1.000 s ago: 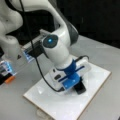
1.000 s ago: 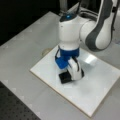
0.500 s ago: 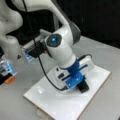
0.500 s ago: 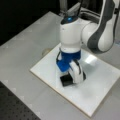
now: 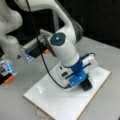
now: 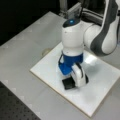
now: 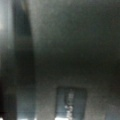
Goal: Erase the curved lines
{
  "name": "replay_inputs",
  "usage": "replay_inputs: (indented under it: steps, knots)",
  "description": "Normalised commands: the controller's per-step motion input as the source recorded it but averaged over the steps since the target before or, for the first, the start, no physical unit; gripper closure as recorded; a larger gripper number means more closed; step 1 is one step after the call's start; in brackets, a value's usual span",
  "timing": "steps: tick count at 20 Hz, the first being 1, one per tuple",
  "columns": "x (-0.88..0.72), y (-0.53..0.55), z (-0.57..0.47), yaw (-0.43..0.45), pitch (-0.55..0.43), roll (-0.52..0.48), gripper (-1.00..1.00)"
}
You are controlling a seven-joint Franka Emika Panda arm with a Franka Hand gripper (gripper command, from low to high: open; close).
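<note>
One arm is seen over the white board (image 5: 60,100) in both front views, wrist bent down, with the hand (image 5: 83,81) low over the board surface. A black eraser block (image 5: 86,85) is seen at the hand's tip, resting on or just above the board; contact cannot be confirmed. The block appears to be carried by the hand, but how far the fingers are spread cannot be told, since they are hidden by the blue mount (image 5: 77,75) and the white camera housing (image 6: 80,76).

In a front view the eraser block (image 6: 68,83) sits toward the board's (image 6: 105,92) middle, just below the hand (image 6: 72,81).

The curve lines cannot be made out on the board in either front view; the area under and beside the hand is covered by the wrist and block. The visible board surface is seen as plain white with glare spots.

Around: the board lies flat on a grey bench (image 5: 107,52). A black cable (image 5: 43,62) is draped from the arm down to the wrist. Equipment with orange parts (image 5: 10,79) is seen at a front view's left edge, well apart from the board. A small round mark (image 6: 46,52) is seen on the bench just beside the board's edge.

The wrist view is filled by dark, blurred surfaces; nothing can be identified there.
</note>
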Motion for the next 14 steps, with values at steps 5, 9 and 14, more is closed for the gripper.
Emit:
replay_inputs:
  steps: [5, 9, 14]
  knots:
    - [0.28, 0.2, -0.4, -0.293, 0.128, 0.118, 1.0]
    - [0.01, 0.08, -0.1, -0.209, 0.217, 0.049, 1.0]
    - [-0.23, -0.01, 0.25, -0.099, 0.365, -0.066, 1.0]
